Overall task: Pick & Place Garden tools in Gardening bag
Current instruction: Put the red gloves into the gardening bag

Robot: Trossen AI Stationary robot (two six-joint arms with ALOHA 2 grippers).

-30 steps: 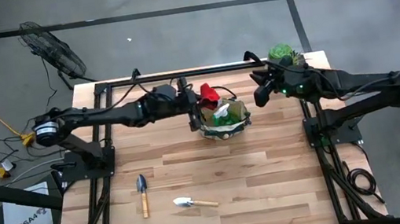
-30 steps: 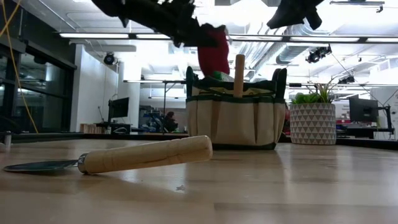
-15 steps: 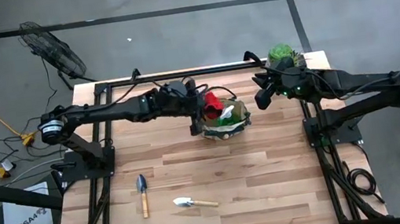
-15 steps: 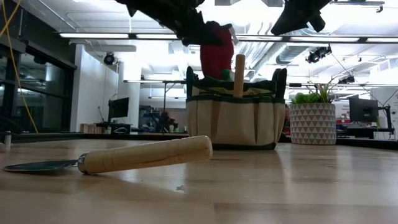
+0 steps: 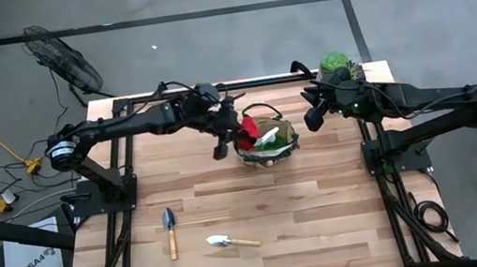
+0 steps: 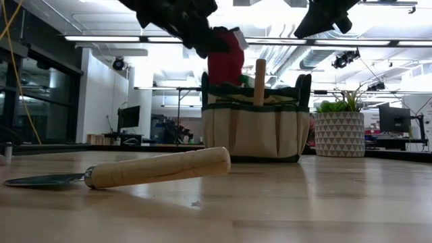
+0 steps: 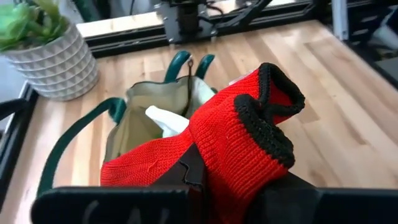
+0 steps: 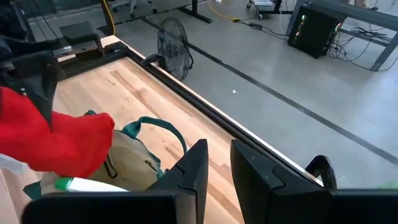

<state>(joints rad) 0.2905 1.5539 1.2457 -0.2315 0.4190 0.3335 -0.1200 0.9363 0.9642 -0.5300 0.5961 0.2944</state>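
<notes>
A red knitted glove (image 7: 236, 143) with a black cuff is held clamped in the left gripper (image 5: 225, 138), just above the rim of the gardening bag (image 5: 270, 144) on its left side. In the left wrist view the fingers themselves are almost wholly covered by the red fabric, so only the dark body below the glove can be made out. In the low view the glove (image 6: 225, 57) is seen hanging over the bag (image 6: 256, 121), but whether it touches the rim cannot be told.

The bag is placed at the far middle of the table (image 5: 327, 215). Inside it, a pale spray bottle head (image 7: 166, 119) and a wooden handle (image 6: 259, 81) standing upright are partly shown; the rest of the contents is hidden by the bag's walls.

The right gripper (image 5: 309, 113) is held in the air to the right of the bag, near the potted succulent (image 5: 336, 65). Its fingers (image 8: 193, 174) are seen close together with a narrow gap and nothing between them. In the low view it is cut off at the upper edge.

Two trowels are left lying on the near part of the table: a dark-bladed trowel (image 5: 170, 231) and a pale-bladed trowel (image 5: 231, 242), near each other but apart. In the low view only one handle (image 6: 158, 167) is clearly made out.
</notes>
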